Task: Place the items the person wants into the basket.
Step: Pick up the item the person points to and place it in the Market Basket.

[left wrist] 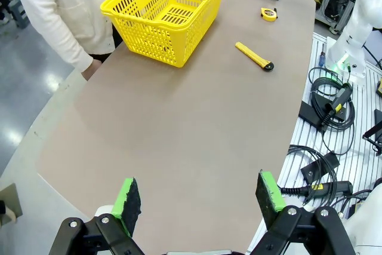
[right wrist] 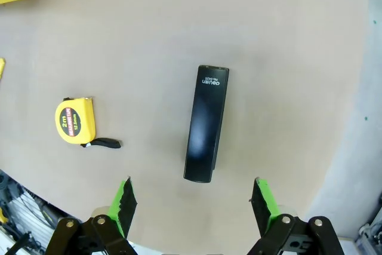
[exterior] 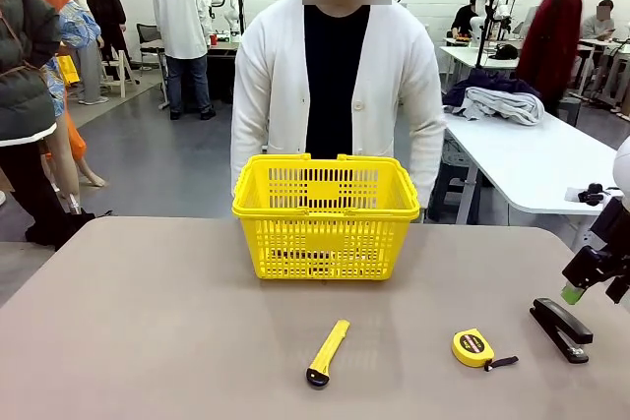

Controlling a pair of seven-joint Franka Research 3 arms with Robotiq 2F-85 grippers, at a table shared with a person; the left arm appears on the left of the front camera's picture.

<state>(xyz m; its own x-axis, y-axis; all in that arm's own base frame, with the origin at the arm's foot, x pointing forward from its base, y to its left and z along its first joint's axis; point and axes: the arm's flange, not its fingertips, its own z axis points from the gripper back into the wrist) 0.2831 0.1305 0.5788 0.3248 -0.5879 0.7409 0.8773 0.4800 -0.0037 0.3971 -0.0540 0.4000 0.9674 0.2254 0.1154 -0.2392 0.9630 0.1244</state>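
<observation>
Both fingers of the right gripper stand fully open and empty, above the black stapler lying flat on the table, its long axis running straight ahead.

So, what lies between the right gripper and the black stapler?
Nothing: in the right wrist view the open right gripper hangs above the stapler, with bare table around it.

You've got one yellow basket, one black stapler, one yellow tape measure and one yellow utility knife on the table. One person at the far side.
</observation>
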